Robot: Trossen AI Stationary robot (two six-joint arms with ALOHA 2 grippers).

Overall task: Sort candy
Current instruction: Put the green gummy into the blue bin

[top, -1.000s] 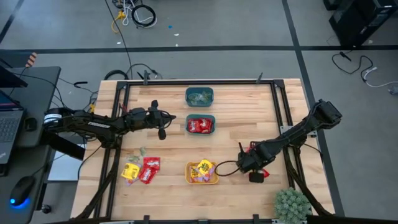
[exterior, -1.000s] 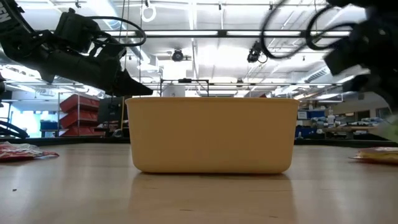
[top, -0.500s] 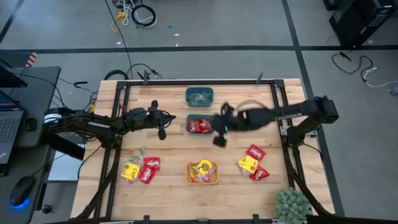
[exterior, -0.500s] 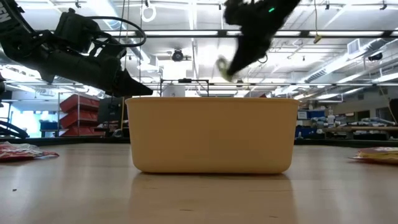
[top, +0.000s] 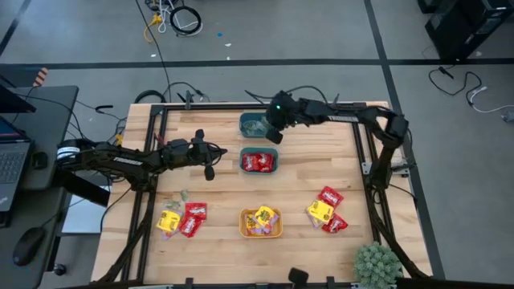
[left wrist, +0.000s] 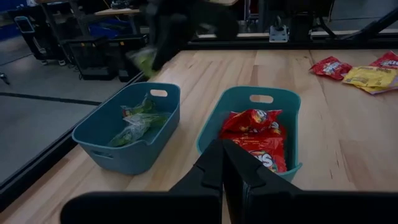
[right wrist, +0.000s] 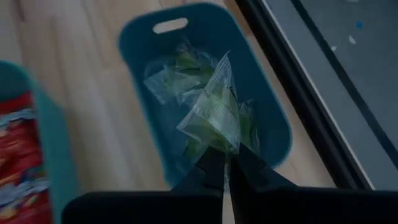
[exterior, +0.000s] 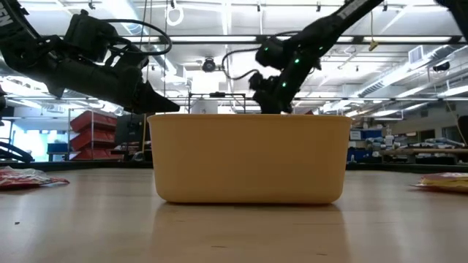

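My right gripper [top: 272, 132] hangs over the far teal bin [top: 257, 124] at the table's far edge, shut on a pale green clear candy packet [right wrist: 214, 112]. More green packets [right wrist: 180, 78] lie in that bin. The teal bin next to it [top: 259, 160] holds red packets [left wrist: 258, 134]. An orange bin [top: 261, 222] near the front edge holds mixed candy. My left gripper [top: 210, 169] waits shut above the table, left of the red-filled bin, touching nothing. My right gripper pinches the green packet by one edge [right wrist: 222, 144] between its two fingers. The fingers slant down from the table's right side. The packet sticks out past the fingertips, lifted clear above the far teal bin.
Loose red and yellow packets lie in a pile at front left [top: 181, 218] and another at front right [top: 325, 210]. A potted plant [top: 377, 263] stands at the front right corner. A black frame rail [top: 257, 106] runs along the far edge.
My right gripper has swung from the front right candy pile toward the table's far edge and left, passing the red-filled bin, and now hangs over the far teal bin, tipped less steeply down. The green packet has travelled with it, clear of the table.
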